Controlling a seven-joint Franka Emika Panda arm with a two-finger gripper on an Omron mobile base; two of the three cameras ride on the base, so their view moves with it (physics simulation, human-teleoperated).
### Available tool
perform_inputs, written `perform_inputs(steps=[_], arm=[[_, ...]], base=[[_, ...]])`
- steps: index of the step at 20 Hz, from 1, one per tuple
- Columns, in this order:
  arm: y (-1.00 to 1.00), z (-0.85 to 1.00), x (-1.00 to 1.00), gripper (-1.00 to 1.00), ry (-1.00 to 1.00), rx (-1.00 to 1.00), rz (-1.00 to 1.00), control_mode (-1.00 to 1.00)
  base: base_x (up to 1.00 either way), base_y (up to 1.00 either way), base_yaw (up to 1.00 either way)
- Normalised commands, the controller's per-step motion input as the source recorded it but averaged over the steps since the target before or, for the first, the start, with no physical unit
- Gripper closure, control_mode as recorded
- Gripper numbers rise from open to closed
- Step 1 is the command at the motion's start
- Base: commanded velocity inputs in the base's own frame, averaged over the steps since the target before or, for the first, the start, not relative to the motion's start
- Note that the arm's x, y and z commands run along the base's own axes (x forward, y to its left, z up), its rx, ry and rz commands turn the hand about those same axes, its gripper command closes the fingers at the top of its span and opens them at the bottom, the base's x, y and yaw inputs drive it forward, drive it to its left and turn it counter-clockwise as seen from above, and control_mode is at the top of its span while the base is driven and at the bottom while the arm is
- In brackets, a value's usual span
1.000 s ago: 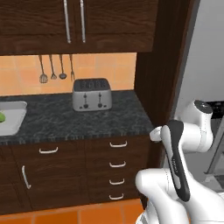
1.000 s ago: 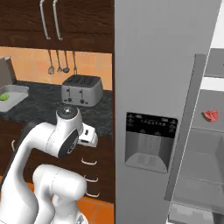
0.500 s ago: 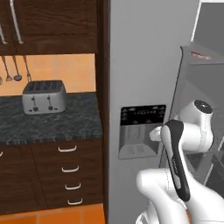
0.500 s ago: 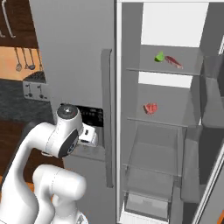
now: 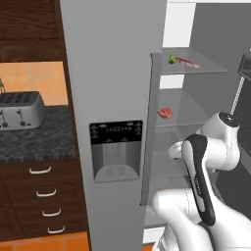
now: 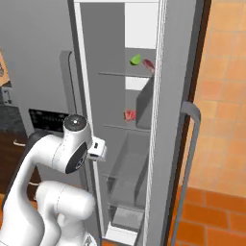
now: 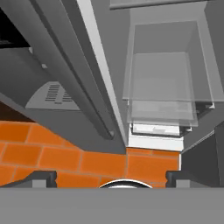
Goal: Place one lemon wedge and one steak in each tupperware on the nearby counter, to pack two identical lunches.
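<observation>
Hanging empty with jaws spread wide, the tool (image 7: 107,177) sits low before the open fridge (image 5: 112,73); lemon wedge (image 6: 135,59) and steak (image 6: 148,64) lie well above it, on the top shelf (image 5: 196,67).

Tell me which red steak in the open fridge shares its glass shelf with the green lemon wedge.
The upper red steak, on the top glass shelf beside the green lemon wedge. The other red steak lies alone one shelf lower.

Kitchen: open fridge (image 5: 117,98), toaster (image 5: 19,109), likely stone counter (image 5: 34,139)
</observation>
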Motion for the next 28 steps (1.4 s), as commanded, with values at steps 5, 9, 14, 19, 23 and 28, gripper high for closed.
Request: perform_inputs(steps=[5,9,14,19,23,28], arm=[[0.0,0.0,0.0,-1.0,0.0,0.0,0.0,1.0],[0.0,0.0,0.0,-1.0,0.0,0.0,0.0,1.0],[0.0,0.0,0.0,-1.0,0.0,0.0,0.0,1.0],[0.0,-0.07,0.32,-1.0,0.0,0.0,0.0,-1.0],[0.0,0.0,0.41,-1.0,0.0,0.0,0.0,-1.0],[-0.02,0.0,0.62,-1.0,0.0,0.2,-0.14,-1.0]], base=[[0.48,-0.23,0.0],[0.44,-0.52,0.0],[0.28,-0.27,0.0],[0.2,0.0,0.0],[0.0,0.0,0.0],[0.0,0.0,0.0]])
